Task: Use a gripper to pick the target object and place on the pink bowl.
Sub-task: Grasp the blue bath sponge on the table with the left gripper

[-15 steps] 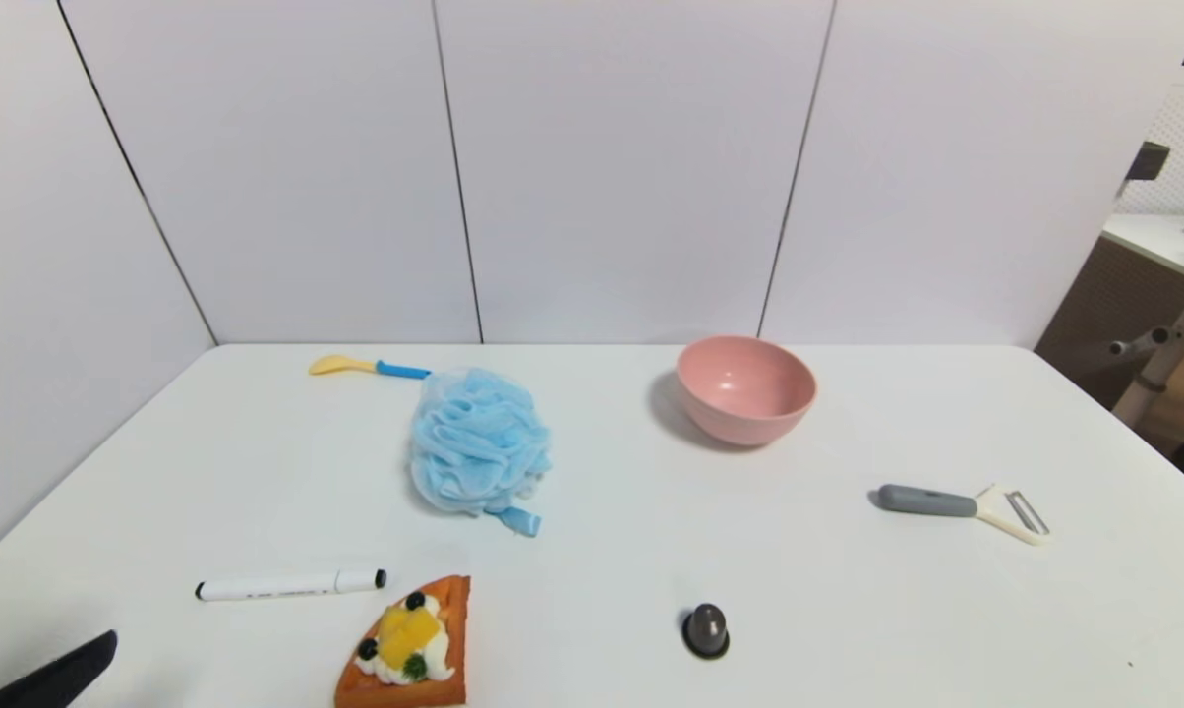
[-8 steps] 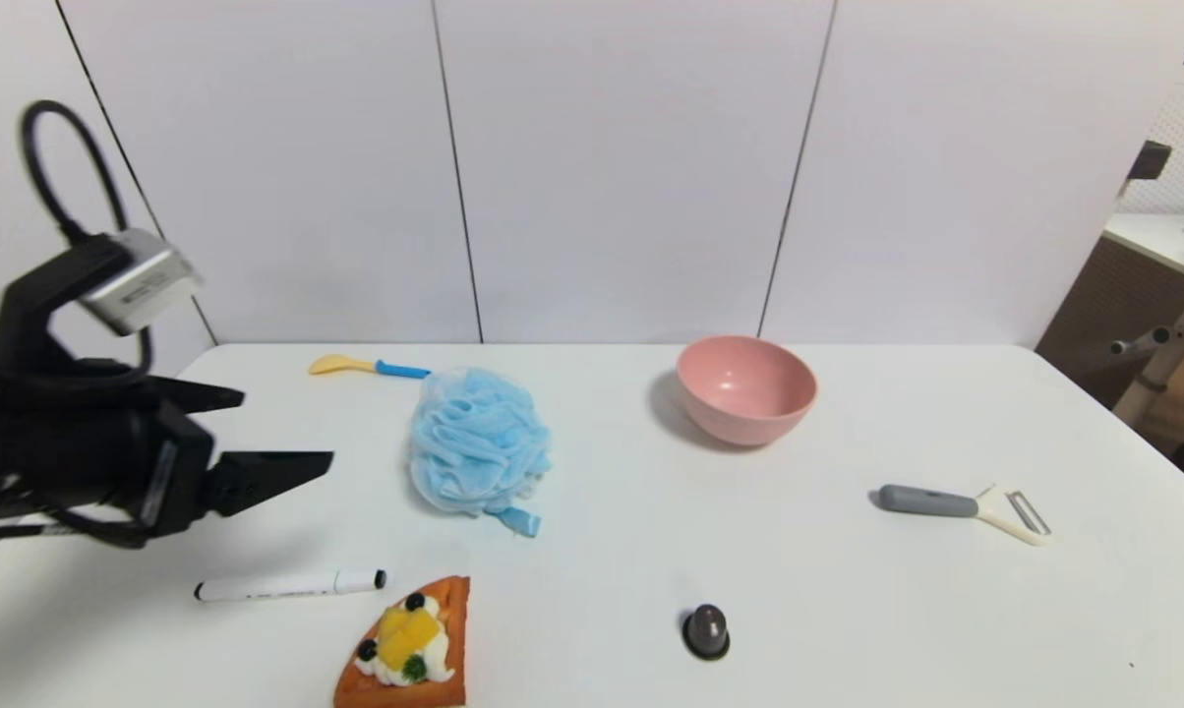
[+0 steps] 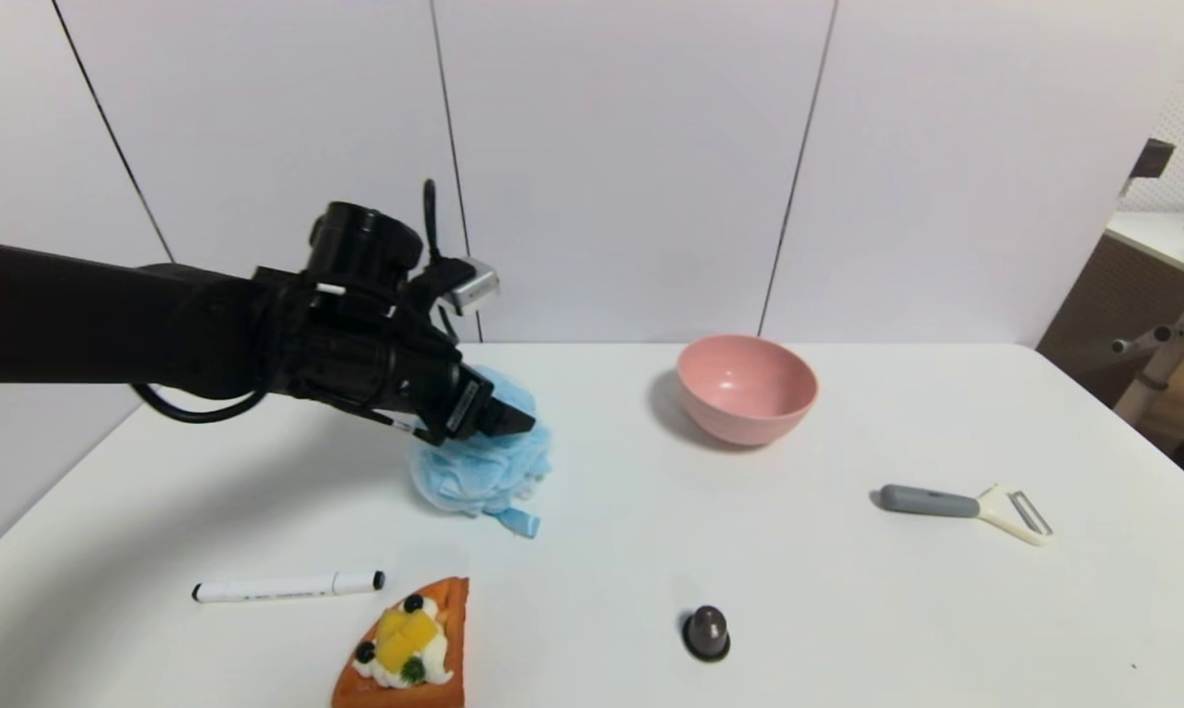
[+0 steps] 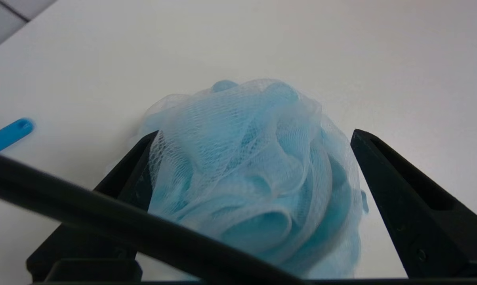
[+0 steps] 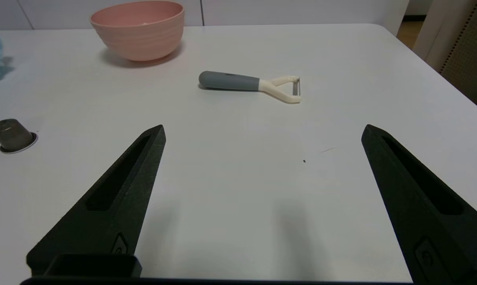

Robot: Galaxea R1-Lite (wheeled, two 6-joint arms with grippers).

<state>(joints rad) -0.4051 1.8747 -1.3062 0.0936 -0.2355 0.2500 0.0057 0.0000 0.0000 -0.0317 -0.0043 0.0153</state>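
Observation:
The target object, a fluffy light-blue mesh loofah point(image 3: 484, 474), lies on the white table point(image 3: 848, 590) left of centre, its ribbon loop point(image 3: 519, 521) pointing toward me. My left gripper point(image 3: 513, 421) reaches in from the left and sits on the loofah's upper side, covering part of it. In the left wrist view the loofah point(image 4: 254, 174) fills the gap between the two black fingers point(image 4: 397, 190) of the left gripper point(image 4: 256, 132), which stands open around it. The pink bowl point(image 3: 746, 386) stands upright to the right, apart from it. My right gripper point(image 5: 264, 128) hangs open over bare table.
A grey-handled peeler point(image 3: 966, 506) lies right of the bowl. Near the front edge are a white marker point(image 3: 287, 586), a toy waffle slice point(image 3: 405, 649) and a dark capsule point(image 3: 706, 631). A blue spoon handle point(image 4: 8, 133) lies just beyond the loofah. Wall panels close the back.
My left arm has swung out from the lower left corner and across to the right, its open gripper now over the loofah. The objects on the table have not moved.

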